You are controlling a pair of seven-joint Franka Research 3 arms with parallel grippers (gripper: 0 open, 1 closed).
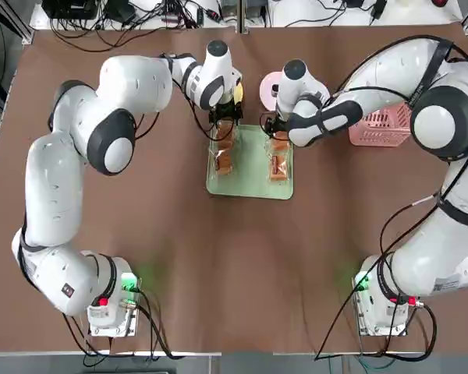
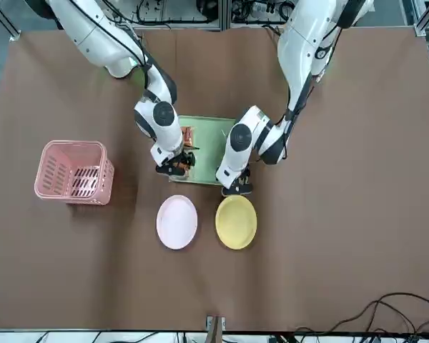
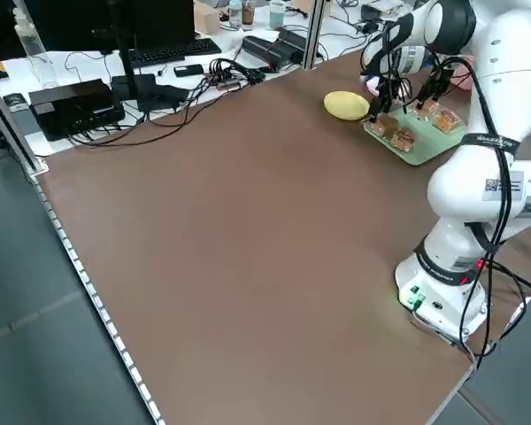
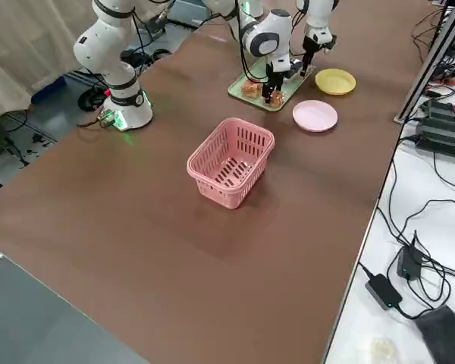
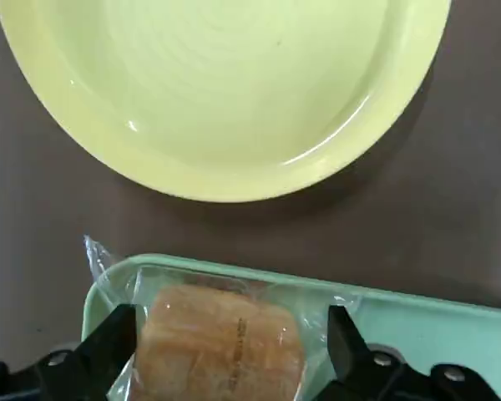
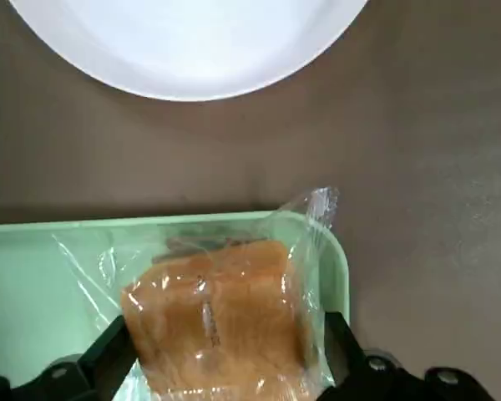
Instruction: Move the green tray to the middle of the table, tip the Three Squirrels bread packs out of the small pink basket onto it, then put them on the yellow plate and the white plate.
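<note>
In the top view the green tray (image 1: 251, 173) lies at the centre of the frame, with the Three Squirrels bread packs (image 1: 223, 160) on it. The small pink basket (image 2: 73, 171) stands empty at the left of the front view. The yellow plate (image 2: 236, 221) and white plate (image 2: 177, 222) sit just below the tray in that view.

Both arms are down over the tray's far end. The left gripper (image 5: 225, 338) is spread, with 1 finger on each side of a pack, not yet pinching. The right gripper (image 6: 221, 347) is spread likewise around another pack.

To do this well, I judge each gripper should sink until its fingers straddle the bread itself, not just the loose film. It should close gently, lift clear of the rim, then carry straight to its near plate
</note>
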